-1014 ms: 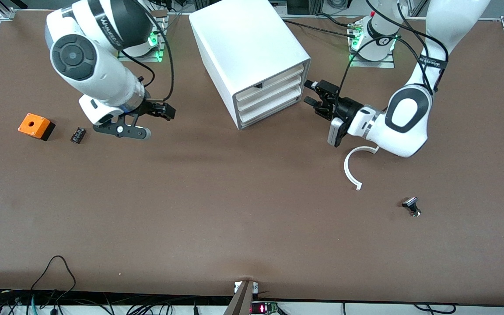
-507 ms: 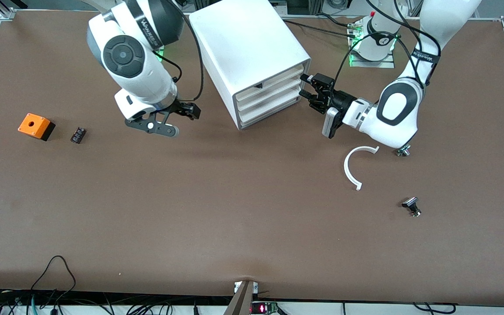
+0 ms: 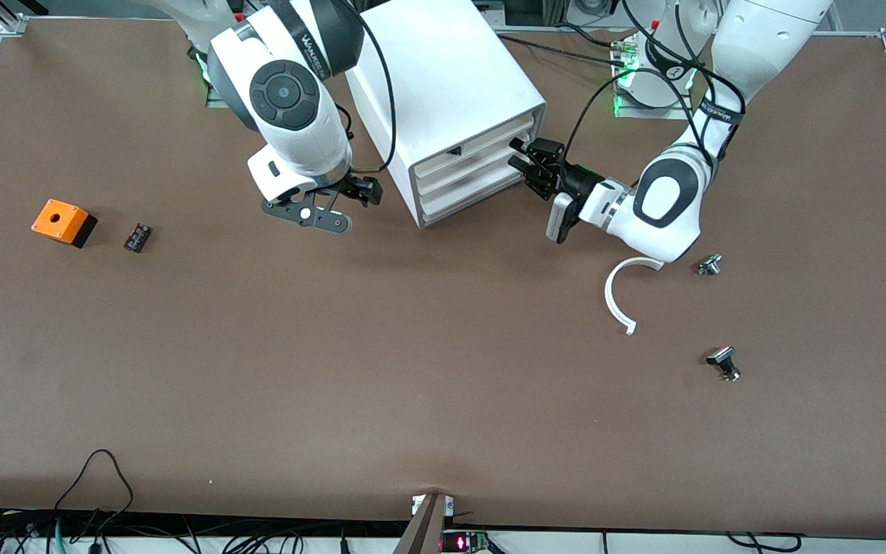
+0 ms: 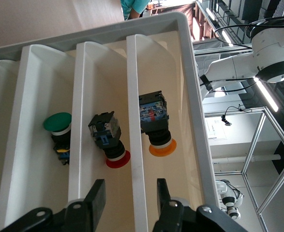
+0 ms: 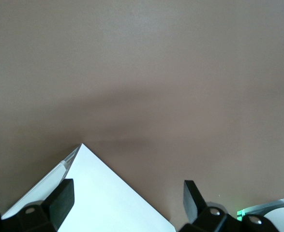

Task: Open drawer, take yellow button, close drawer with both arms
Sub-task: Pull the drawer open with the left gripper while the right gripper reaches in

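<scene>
Toward the right arm's end of the desk [image 3: 181,369] lie an orange box [image 3: 64,221] with a hole and a small black part [image 3: 137,236]; neither belongs to this step. The right hand [image 3: 339,204] hangs beside the white cabinet [image 3: 443,85], over the desk near the cabinet's corner, with its fingers apart and nothing between them.

The drawer [image 3: 485,137], the uppermost of three, looks shut. The task therefore seems to be at its first step, the opening. The left hand [image 3: 526,158] is right at the drawer fronts, fingers apart. In the left wrist view they stand on either side of a white wall. I cannot tell if they touch it.

The button [image 4: 156,126] with the yellow-orange cap lies inside the compartment next to the cabinet's outer rim. Beside it, in their own compartments, are a red button [image 4: 110,140] and a green button [image 4: 58,129].

I judge that the next move needs the left hand to close on the drawer's front edge and pull straight out, while the right hand perhaps steadies the cabinet.

From the front view the button is hidden. Near the left arm lie a white curved strip [image 3: 618,296] and two small metal parts [image 3: 724,363], too small to identify.
</scene>
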